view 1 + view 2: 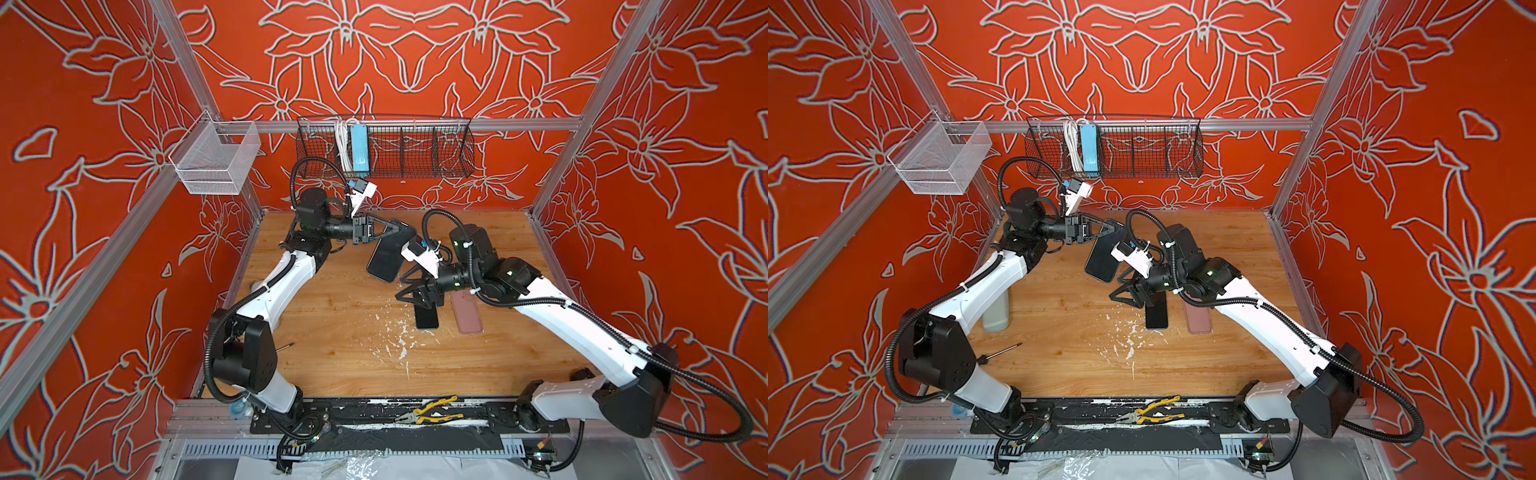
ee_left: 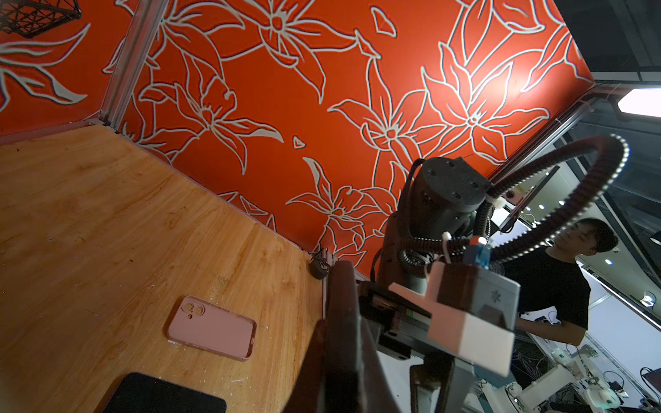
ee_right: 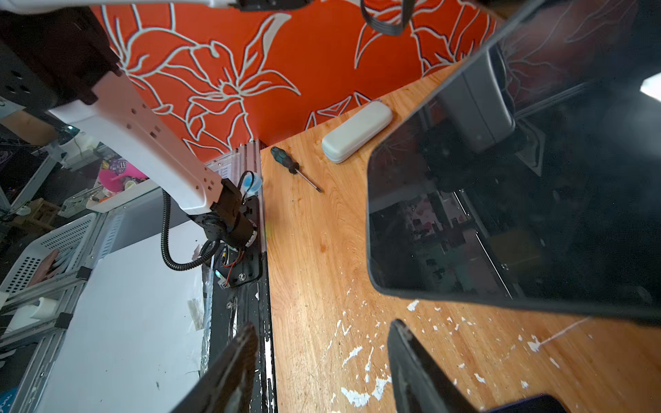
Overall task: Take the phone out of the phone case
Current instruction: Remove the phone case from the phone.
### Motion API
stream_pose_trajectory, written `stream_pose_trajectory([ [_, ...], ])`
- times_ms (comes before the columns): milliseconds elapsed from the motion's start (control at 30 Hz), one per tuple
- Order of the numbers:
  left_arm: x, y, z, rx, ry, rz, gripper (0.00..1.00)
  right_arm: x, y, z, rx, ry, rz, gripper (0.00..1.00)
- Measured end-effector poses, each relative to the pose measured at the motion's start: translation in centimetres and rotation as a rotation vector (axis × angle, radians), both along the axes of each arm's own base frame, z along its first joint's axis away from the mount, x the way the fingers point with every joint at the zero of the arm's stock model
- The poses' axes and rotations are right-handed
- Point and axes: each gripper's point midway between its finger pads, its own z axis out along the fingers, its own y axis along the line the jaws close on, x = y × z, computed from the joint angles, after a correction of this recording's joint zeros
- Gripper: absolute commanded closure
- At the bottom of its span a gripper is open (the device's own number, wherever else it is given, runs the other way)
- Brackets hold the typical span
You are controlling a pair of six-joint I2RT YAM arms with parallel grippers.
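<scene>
While the left gripper [image 1: 394,228] is clamping hard on one end of the glossy black rectangular phone [image 1: 388,257], that phone is hanging tilted above the grainy, paint-flecked wooden tabletop [image 1: 332,365], its mirror-smooth face catching reflections in the right wrist view. It is sitting in a dark shell.

The right gripper [image 3: 322,329] is standing with its black triangular jaws parted, grasping nothing. It is hovering over a smaller dark flat slab [image 1: 427,318] that is lying on the wood.

Just beside that slab, the dusty-pink soft phone case [image 2: 211,330], with its rounded corners and a camera cutout at one corner, is resting flat on the table, well apart from the raised phone and touched by neither gripper.

Over by the left arm, a pale grey rounded hard case [image 3: 357,136] is lying near a dark-handled thin steel screwdriver [image 3: 295,168].

Up on the back rail, the black wire basket [image 1: 415,153] is holding a coil of white cable [image 1: 343,145] and a pale-blue plastic power strip [image 1: 359,147], both in its left section. A white fine-mesh basket [image 1: 216,166] is hanging off the side rail.
</scene>
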Motion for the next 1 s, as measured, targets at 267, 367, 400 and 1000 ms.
stream_pose_trajectory([
  [267, -1.0, 0.2, 1.3, -0.008, -0.037, -0.003, 1.00, 0.7, 0.4, -1.7, -0.022, 0.051, -0.013, 0.41],
  [367, -1.3, 0.3, 1.9, -0.012, -0.055, 0.001, 1.00, 1.0, 0.8, -1.8, -0.009, 0.055, -0.010, 0.47],
  [400, -1.4, 0.3, 2.0, -0.012, -0.059, 0.003, 1.00, 1.0, 0.9, -1.7, -0.001, 0.053, -0.008, 0.47],
  [1000, -2.0, -0.5, 2.1, -0.015, -0.061, -0.014, 1.00, 1.3, 2.1, 0.1, 0.090, 0.041, 0.022, 0.72],
])
